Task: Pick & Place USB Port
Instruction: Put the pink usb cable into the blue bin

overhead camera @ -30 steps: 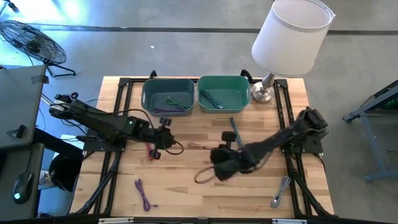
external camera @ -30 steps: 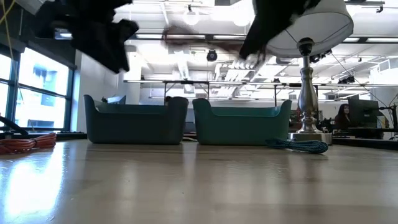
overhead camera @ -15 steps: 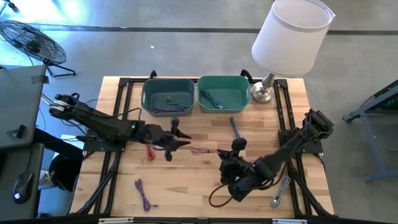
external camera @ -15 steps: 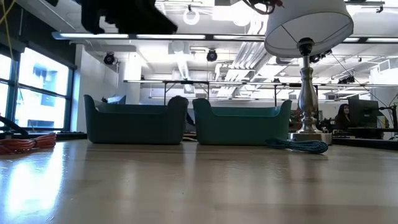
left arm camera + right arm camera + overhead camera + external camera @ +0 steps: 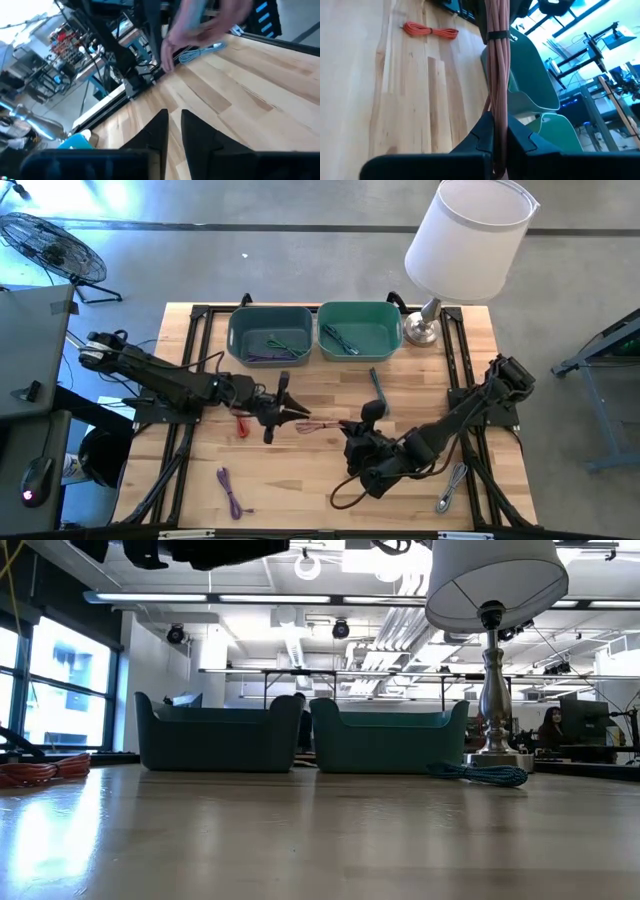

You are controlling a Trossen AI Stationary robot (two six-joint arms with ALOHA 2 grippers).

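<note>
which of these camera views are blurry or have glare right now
Left wrist view: the pink cable bundle is smeared with motion blur. Low view: window glare washes the tabletop. High view: sharp throughout. Right wrist view: the cable in the right hand is soft up close.

Grey concrete floor [image 5: 250, 270] all round the counter [image 5: 300, 470]. Fan [image 5: 50, 245] at 10 o'clock, lamp [image 5: 470, 235] at 1. Windows [image 5: 50, 670] at 9 in low view, ceiling lights [image 5: 310, 565] overhead, person [image 5: 550, 725] at 3.
</note>
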